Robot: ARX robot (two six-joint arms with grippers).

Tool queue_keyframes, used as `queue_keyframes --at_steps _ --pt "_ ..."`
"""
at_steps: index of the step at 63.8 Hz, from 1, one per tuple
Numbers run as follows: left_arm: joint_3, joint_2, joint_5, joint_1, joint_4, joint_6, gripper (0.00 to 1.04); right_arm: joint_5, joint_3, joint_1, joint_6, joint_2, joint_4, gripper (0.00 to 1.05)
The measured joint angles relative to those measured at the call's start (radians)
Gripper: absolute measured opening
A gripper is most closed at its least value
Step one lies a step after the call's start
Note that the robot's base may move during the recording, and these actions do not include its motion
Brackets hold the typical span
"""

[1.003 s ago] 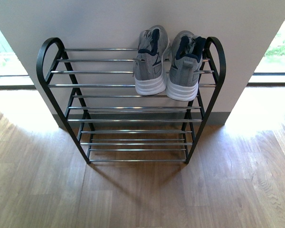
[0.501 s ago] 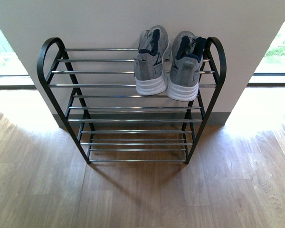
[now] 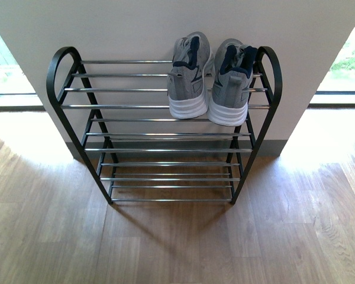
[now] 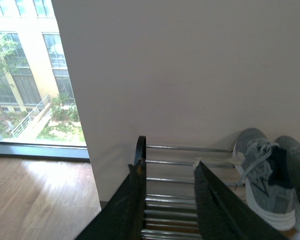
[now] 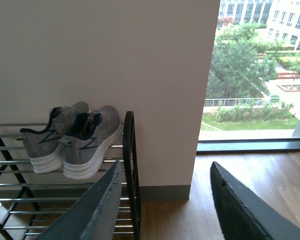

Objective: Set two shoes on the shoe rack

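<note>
Two grey knit sneakers with white soles stand side by side on the right end of the shoe rack's top shelf, heels toward me: the left shoe (image 3: 187, 76) and the right shoe (image 3: 231, 81). The shoe rack (image 3: 77, 106) has a black tube frame and silver bars, and stands against a white wall. Neither arm shows in the front view. My left gripper (image 4: 167, 167) is open and empty, back from the rack's left part, with the sneakers (image 4: 262, 177) off to one side. Open and empty too, my right gripper (image 5: 165, 167) hangs beside the rack's right end post (image 5: 128, 160), sneakers (image 5: 72, 142) beyond.
Wood plank floor (image 3: 177, 242) spreads in front of the rack. The white wall (image 3: 165, 23) is a narrow pier with floor-to-ceiling windows (image 5: 255, 75) on both sides. The rack's lower shelves (image 3: 165, 171) hold nothing.
The front view looks the same as before. Nothing in it has moved.
</note>
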Motion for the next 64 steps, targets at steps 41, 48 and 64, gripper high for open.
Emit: queue_keyframes --at_steps 41,48,64 --pt "-0.266 -0.377 0.234 0.219 -0.112 0.017 0.01 0.000 0.000 0.000 0.000 0.000 0.000 0.96" --pt "-0.284 -0.433 0.237 0.241 -0.148 0.017 0.01 0.000 0.000 0.000 0.000 0.000 -0.001 0.96" --pt "-0.336 -0.533 0.243 0.242 -0.187 0.018 0.01 0.001 0.000 0.000 0.000 0.000 -0.001 0.96"
